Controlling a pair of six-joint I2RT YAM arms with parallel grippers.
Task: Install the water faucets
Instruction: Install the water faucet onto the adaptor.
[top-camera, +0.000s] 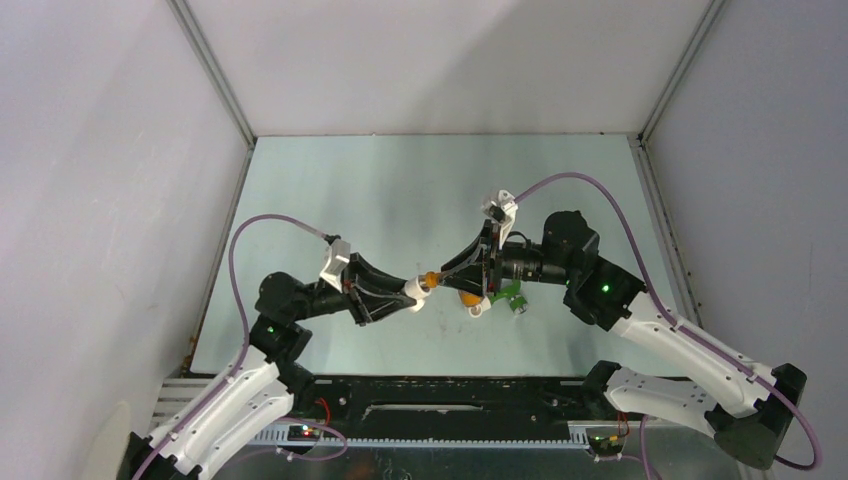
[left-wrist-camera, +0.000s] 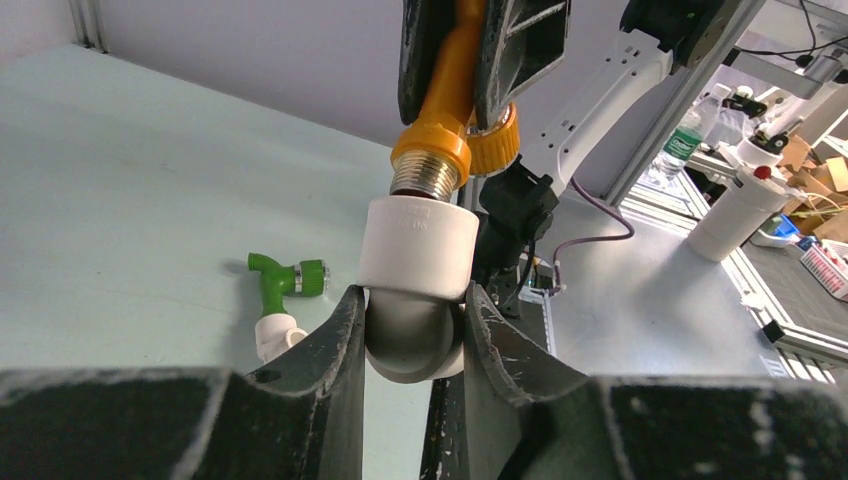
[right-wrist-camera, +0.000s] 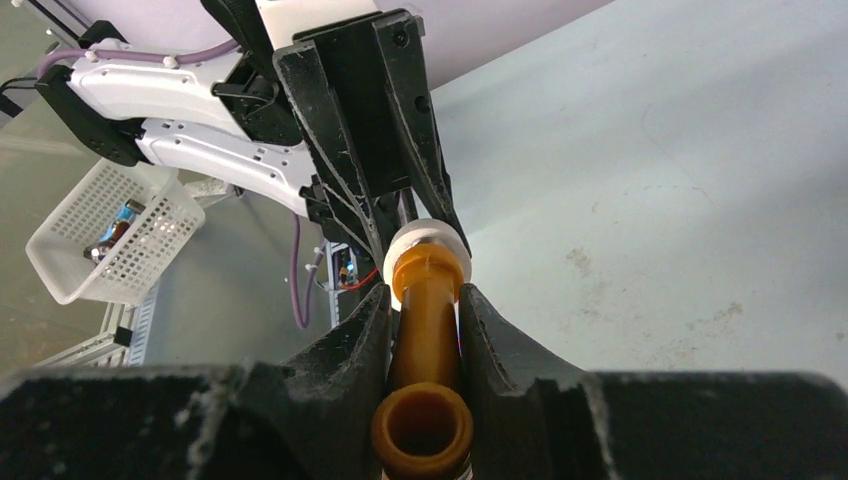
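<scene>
1. The left arm (top-camera: 235, 385) rises from the near left corner and bends toward the middle of the desk (top-camera: 400, 180). Its forearm lies almost level and points to the right.
2. The right arm (top-camera: 680, 345) comes from the near right corner, folds at the elbow and points to the left. The two grippers face each other above the desk.
3. The left gripper (left-wrist-camera: 412, 315) is pinching a white elbow fitting (left-wrist-camera: 418, 250) by its rounded bend, one finger on each side.
4. The right gripper (right-wrist-camera: 425, 305) is pressed onto the body of the orange faucet (right-wrist-camera: 425, 335), which hangs in the air between the arms.
5. The long axis of the orange faucet runs from one gripper to the other. Its threaded end points to the left gripper and sits in the mouth of the white elbow fitting, with some thread showing.
6. The green faucet (left-wrist-camera: 272, 280) lies on the desk near the right gripper. Its stem touches a second white fitting (left-wrist-camera: 277, 337), and its greyish round end points sideways.
</scene>
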